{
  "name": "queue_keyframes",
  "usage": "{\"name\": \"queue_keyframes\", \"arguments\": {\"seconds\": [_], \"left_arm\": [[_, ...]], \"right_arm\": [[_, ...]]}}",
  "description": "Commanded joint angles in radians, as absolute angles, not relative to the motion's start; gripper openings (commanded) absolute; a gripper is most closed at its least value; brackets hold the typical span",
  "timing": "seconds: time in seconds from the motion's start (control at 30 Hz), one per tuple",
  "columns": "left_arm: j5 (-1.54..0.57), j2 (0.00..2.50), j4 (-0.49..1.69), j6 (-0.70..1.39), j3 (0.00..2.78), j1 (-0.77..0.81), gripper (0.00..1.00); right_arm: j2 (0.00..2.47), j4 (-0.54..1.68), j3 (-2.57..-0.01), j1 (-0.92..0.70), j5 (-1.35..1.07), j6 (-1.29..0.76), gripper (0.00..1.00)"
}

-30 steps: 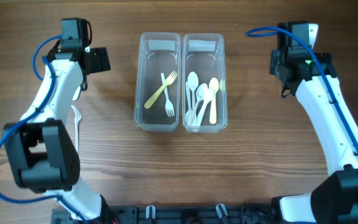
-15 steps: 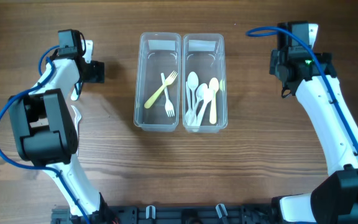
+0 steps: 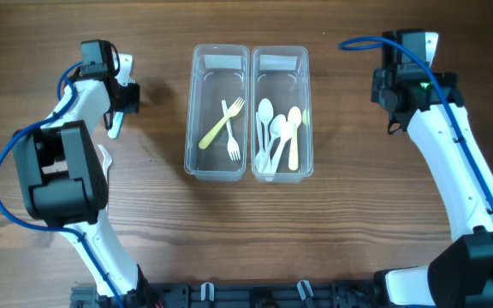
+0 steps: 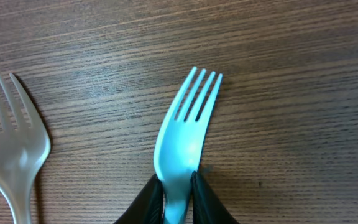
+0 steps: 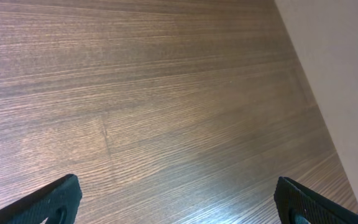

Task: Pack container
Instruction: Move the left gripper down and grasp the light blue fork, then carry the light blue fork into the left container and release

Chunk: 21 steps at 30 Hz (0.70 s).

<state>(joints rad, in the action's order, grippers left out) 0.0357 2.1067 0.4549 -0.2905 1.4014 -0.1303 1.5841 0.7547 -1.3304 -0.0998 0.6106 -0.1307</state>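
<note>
At 9 o'clock of the fork container, the blue fork is clamped for pick-up by the left gripper (right gripper spread, empty); a lift toward 3 o'clock is judged required next.

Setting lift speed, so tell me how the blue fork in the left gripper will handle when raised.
The blue fork looks like thin plastic, so it is probably light and slightly bendy. The left gripper pinches only its narrow neck, so it may pivot or slip. Its flat shape is unlikely to roll.
</note>
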Motion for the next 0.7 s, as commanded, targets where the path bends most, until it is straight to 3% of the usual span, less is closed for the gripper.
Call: {"name": "queue_keyframes", "arguments": {"seconds": [0.0, 0.1, 0.37, 0.57, 0.67], "left_arm": [[0.046, 2.166, 0.462, -0.254, 1.378, -0.134, 0.17], [0.047, 2.144, 0.458, -0.226, 1.382, -0.134, 0.04], [0.029, 1.909, 0.496, -0.008, 1.394, -0.123, 0.04], [-0.283, 1.715, 0.675, 0.050, 1.394, 0.004, 0.04], [-0.326, 1.720, 0.746, 0.065, 1.393, 0.103, 0.04]], "right_arm": [[1.589, 0.752, -1.328, -0.096, 0.628, -0.131, 1.00], [1.589, 0.752, -1.328, -0.096, 0.628, -0.131, 1.00], [1.589, 0.752, -1.328, -0.096, 0.628, -0.131, 1.00], [1.589, 0.752, -1.328, -0.096, 0.628, -0.131, 1.00], [1.589, 0.752, -1.328, -0.096, 0.628, -0.131, 1.00]]}}
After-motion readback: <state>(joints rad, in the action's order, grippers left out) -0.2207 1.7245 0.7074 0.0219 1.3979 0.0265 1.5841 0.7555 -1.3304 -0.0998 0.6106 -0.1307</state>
